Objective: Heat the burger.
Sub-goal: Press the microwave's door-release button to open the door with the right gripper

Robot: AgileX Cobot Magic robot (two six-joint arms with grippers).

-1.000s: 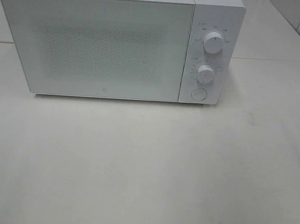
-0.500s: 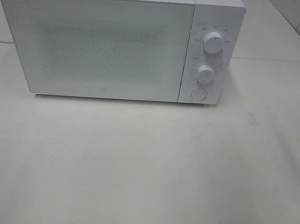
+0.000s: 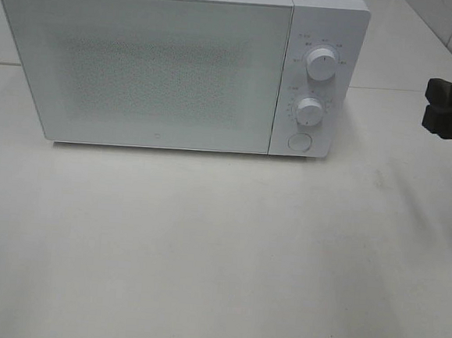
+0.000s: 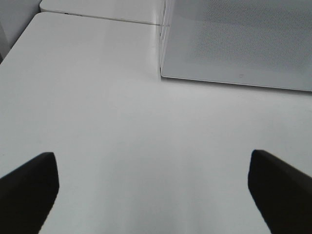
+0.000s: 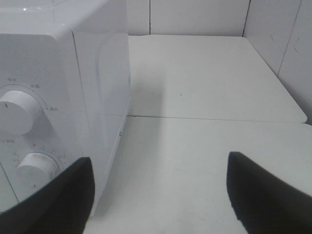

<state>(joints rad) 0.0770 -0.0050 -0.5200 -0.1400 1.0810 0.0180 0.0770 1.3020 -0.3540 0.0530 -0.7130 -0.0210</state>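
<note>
White on white throughout. Found microwave oven (image 3: 179, 67) standing at 12 o'clock on pale table (image 3: 219, 255), long axis running 9 to 3, frosted door (image 3: 105, 18) shut flush.

Could not locate burger in any view: none on open table, none in either gripper. May sit behind the door's speckled pane, but too opaque to confirm.

Located controls at 3 o'clock end of oven: upper knob (image 3: 321, 64), lower knob (image 3: 309, 111), round button (image 3: 298, 142) beneath them.

Observed right gripper (image 3: 428, 104) at 3 o'clock edge of high view, level with the two knobs and well apart from them, fingers spread, holding nothing. Placed knobs and button at 9 o'clock from those fingertips, with only bare table between.

Saw left gripper (image 4: 153, 190) in its wrist view only: fingers spread wide, empty, above table, facing oven's 9 o'clock front corner.

Judged right arm the nearer to controls and to door's edge beside them. Rated the coming move as a straight reach toward 9 o'clock onto round button, assuming that button releases the door; otherwise a turn of a knob.
</note>
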